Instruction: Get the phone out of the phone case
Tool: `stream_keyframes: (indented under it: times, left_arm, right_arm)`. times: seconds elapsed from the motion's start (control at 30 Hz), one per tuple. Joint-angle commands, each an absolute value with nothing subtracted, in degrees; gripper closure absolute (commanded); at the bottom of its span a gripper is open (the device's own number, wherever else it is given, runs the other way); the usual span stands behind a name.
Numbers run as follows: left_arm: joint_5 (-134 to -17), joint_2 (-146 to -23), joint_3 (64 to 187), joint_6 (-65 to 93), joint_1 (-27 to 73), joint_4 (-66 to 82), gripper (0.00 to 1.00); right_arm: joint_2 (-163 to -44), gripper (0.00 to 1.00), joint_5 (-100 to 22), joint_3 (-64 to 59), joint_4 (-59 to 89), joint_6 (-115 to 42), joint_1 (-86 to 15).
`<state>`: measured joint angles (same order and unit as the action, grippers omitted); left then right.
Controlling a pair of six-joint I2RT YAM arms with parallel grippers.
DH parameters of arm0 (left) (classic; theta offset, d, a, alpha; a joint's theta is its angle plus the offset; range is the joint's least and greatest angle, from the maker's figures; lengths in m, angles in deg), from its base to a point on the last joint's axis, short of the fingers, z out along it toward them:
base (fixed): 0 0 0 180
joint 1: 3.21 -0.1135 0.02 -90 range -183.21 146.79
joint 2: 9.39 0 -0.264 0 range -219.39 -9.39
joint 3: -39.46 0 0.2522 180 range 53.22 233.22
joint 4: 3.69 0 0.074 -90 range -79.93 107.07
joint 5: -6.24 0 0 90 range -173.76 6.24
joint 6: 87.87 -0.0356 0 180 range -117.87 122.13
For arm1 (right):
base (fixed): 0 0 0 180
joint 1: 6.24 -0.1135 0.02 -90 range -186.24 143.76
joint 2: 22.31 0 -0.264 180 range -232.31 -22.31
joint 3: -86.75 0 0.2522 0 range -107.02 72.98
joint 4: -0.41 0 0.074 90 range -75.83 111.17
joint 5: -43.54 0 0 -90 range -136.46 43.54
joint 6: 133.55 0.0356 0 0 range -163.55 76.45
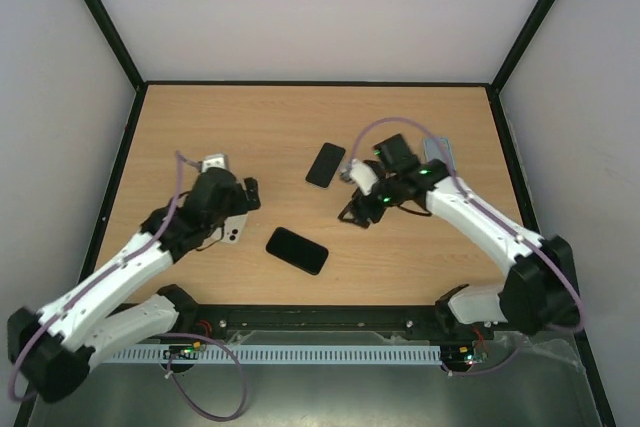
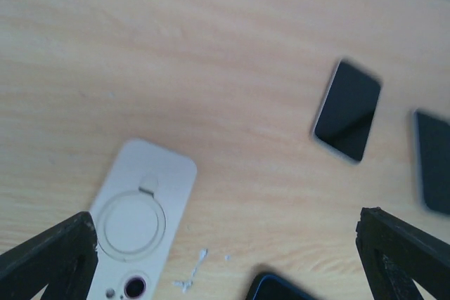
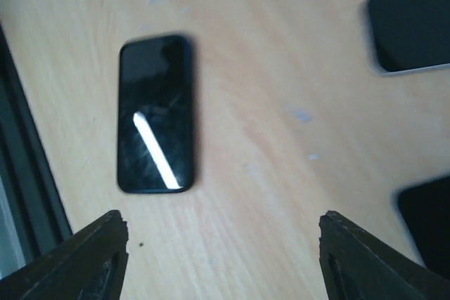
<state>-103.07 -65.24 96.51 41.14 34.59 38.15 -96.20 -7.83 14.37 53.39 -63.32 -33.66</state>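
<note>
A white phone case (image 2: 137, 223) lies back up, showing a ring and a camera hole; whether a phone is inside I cannot tell. In the top view this white case (image 1: 236, 233) sits partly under my left gripper (image 1: 241, 207). A black phone (image 1: 297, 250) with a dark rim lies at the table's middle, also showing as a black phone (image 3: 155, 114) ahead of my right gripper (image 3: 223, 247). My left gripper (image 2: 225, 258) is open over bare wood, right of the case. My right gripper (image 1: 362, 211) is open and holds nothing.
A second black phone (image 1: 325, 164) lies farther back, showing as a black slab (image 2: 346, 110) in the left wrist view. Another dark slab (image 2: 432, 163) sits at the right edge there. A black frame (image 1: 320, 315) borders the table's near edge, and white walls enclose the sides.
</note>
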Motion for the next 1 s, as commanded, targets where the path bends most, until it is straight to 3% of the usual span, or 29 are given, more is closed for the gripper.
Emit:
stream_keyframes:
  times: [0.0, 0.17, 0.4, 0.83, 0.97]
  left_arm:
    - [-103.9, -54.1, 93.4, 34.8, 30.7, 34.3, 0.0]
    - [-106.2, -47.1, 91.2, 34.7, 28.3, 33.6, 0.0]
    - [-109.0, -46.2, 91.4, 35.8, 28.2, 36.0, 0.0]
    - [-108.9, -46.0, 91.4, 35.9, 26.9, 36.3, 0.01]
    - [-108.8, -45.7, 91.3, 35.8, 26.5, 36.2, 0.0]
  right_arm:
    - [-102.4, 0.26, -18.0, 11.5, 58.9, -63.3, -45.4]
    - [-112.3, 0.21, -23.5, 8.4, 57.3, -61.2, -55.3]
    - [-124.8, 0.13, -25.1, 2.4, 57.5, -59.7, -59.8]
    - [-135.3, 0.11, -25.1, -3.5, 58.1, -56.9, -65.9]
    - [-137.2, 0.12, -31.4, -2.5, 55.5, -51.8, -67.4]
